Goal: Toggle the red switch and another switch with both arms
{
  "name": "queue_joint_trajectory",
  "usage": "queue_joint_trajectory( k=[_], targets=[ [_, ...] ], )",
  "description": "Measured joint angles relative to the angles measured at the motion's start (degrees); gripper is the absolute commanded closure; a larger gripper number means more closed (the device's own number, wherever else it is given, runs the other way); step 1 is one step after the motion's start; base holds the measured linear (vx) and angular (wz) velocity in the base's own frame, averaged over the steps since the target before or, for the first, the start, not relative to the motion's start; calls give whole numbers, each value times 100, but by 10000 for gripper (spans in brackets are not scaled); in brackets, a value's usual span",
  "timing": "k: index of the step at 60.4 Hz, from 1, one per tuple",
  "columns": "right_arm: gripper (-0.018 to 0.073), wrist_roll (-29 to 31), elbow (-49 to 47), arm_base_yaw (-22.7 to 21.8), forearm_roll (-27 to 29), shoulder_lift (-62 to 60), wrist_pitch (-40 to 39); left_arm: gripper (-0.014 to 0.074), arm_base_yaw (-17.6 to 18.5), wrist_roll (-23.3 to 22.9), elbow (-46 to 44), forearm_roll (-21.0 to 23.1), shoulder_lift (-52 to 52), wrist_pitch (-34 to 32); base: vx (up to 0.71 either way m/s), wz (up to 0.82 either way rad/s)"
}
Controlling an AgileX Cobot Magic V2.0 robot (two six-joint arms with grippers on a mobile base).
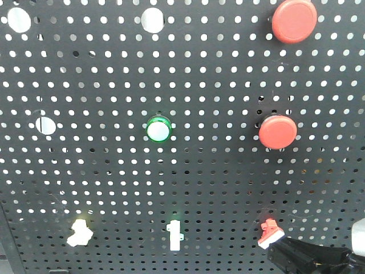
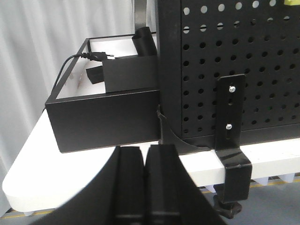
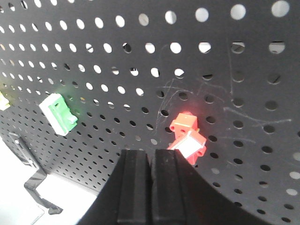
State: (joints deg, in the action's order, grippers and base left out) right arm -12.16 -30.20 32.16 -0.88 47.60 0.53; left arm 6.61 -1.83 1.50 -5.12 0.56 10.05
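Red switch (image 1: 270, 233) sits low right on the pegboard (image 1: 217, 188); yellow switch (image 1: 79, 232) low left, a white-and-green toggle (image 1: 175, 235) between them. Right end effector (image 3: 151, 157) has fingers pressed together, tip just below the red switch, near touching its white lever. Left end effector (image 2: 145, 154) also pressed together, down by the desk (image 2: 262, 161) edge, well off from the yellow switch. Levers look small, stiff, light plastic: push at the tip, no pinch needed. No readable labels or writing.

Matte black right gripper (image 3: 151, 187) with broad curved shoulders, flat ridged fingers (image 3: 136, 187), pale grey part behind, left gripper (image 2: 144, 185) identical
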Motion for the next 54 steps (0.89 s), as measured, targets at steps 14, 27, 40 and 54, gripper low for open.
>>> queue_joint_trajectory(
  k=[14, 27, 40, 54],
  targets=[
    [566, 174, 0, 0, -156, 0, 26, 594, 0, 0, 0, 0, 0, 11, 0, 0],
    [566, 856, 64, -53, -181, -998, 430, 594, 0, 0, 0, 0, 0, 18, 0, 0],
    [566, 1592, 1251, -1480, 341, -2841, 512, 594, 0, 0, 0, 0, 0, 18, 0, 0],
    [566, 1665, 2932, -3158, 348, -4572, 643, 594, 0, 0, 0, 0, 0, 18, 0, 0]
  ],
)
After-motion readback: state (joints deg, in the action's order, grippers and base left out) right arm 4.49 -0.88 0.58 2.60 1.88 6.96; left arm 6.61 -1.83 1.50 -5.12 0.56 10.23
